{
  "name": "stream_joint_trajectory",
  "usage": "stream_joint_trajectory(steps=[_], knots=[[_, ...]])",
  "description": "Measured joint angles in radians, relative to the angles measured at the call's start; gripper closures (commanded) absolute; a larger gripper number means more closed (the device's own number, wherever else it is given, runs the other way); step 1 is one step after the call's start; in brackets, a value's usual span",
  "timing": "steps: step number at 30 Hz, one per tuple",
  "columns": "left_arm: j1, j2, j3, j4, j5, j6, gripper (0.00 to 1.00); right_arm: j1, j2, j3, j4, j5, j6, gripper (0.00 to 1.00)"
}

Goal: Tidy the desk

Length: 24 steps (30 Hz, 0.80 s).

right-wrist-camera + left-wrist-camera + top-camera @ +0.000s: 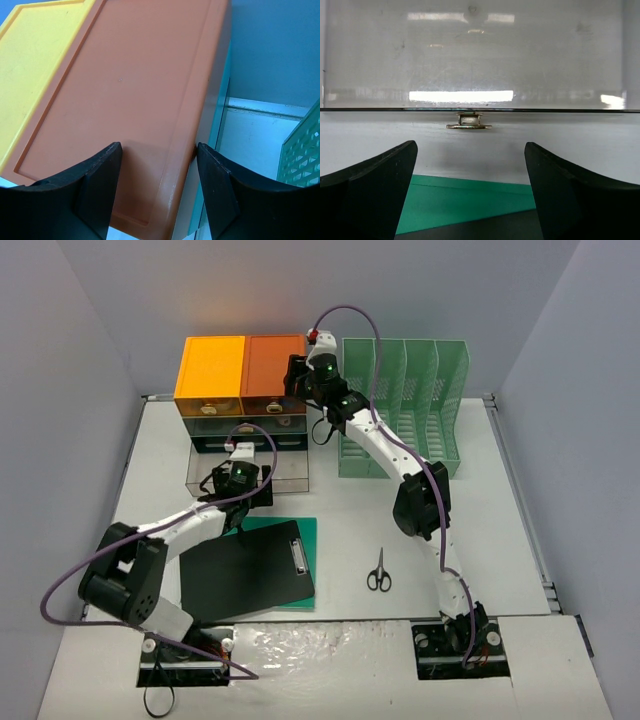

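Note:
The white desk (470,540) carries a drawer unit with a yellow and orange top (240,365) at the back. Its clear bottom drawer (285,468) is pulled out. My left gripper (245,498) hovers just in front of that drawer, open, with nothing between its fingers (380,190). In the left wrist view the drawer's metal handle (468,122) sits dead ahead of the left gripper (470,150). My right gripper (298,375) is up on the unit, open. Its jaws straddle the right edge of the orange top (125,90), one finger over the lid, the other (220,190) beside the unit's side wall.
A black clipboard (245,575) lies on a green folder (305,535) just under the left gripper. Scissors (378,570) lie near the desk's middle front. A green slotted file rack (405,405) stands right of the drawer unit. Grey-lilac walls enclose the desk.

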<state>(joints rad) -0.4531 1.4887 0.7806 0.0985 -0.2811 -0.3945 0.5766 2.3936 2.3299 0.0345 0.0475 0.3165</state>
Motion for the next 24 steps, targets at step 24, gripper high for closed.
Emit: stream_joint_trajectory(steps=[24], knots=[[-0.059, -0.438, 0.211, -0.525, -0.113, 0.066, 0.12, 0.014, -0.260, -0.274, -0.133, 0.136, 0.058, 0.11]])
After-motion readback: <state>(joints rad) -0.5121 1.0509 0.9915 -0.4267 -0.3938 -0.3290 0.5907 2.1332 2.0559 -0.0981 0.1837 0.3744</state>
